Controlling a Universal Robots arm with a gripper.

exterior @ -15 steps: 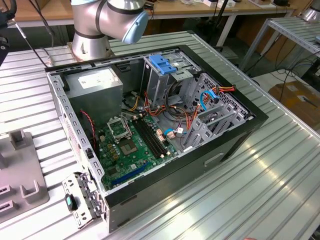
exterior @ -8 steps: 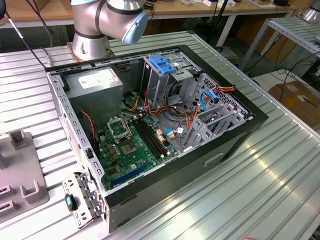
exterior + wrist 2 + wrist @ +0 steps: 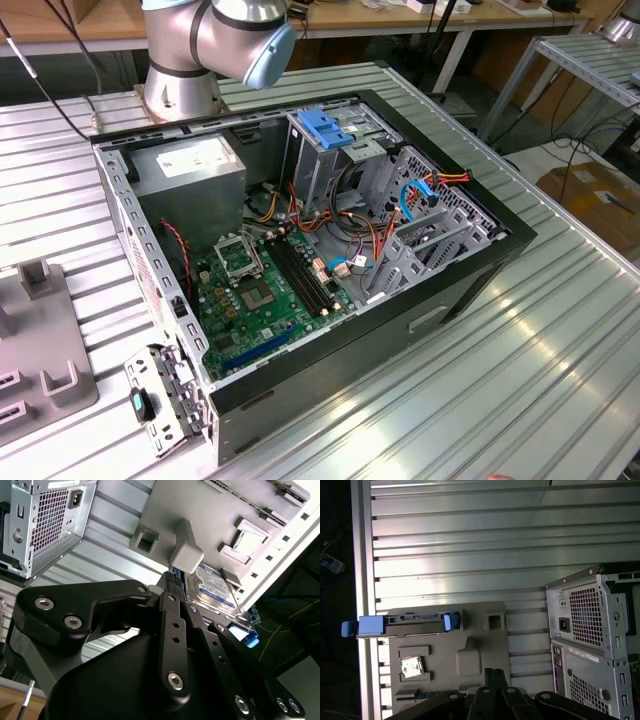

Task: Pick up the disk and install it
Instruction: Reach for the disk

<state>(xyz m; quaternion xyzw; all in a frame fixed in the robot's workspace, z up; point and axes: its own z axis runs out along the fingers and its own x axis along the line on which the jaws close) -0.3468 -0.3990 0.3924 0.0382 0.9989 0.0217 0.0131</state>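
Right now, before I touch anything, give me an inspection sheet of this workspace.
Surface: ribbed metal table.
Job's things: disk on edge in the grey tray, blue rails on; computer case open beside it.
Clutter: small square silvery part in a tray pocket.
Gripper: gripper over the tray, apart from the disk.
Cables: orange and red wires and a blue cable inside the case.
Surroundings: wooden bench and cardboard box beyond the table.

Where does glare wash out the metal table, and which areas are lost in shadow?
In the first wrist view, a bright glare band crosses the ribbed table near the disk; beyond the table's edge all is dark. In the second wrist view, the disk is evenly lit. In the exterior view, the table's ribs shine, and the computer case is shaded inside.
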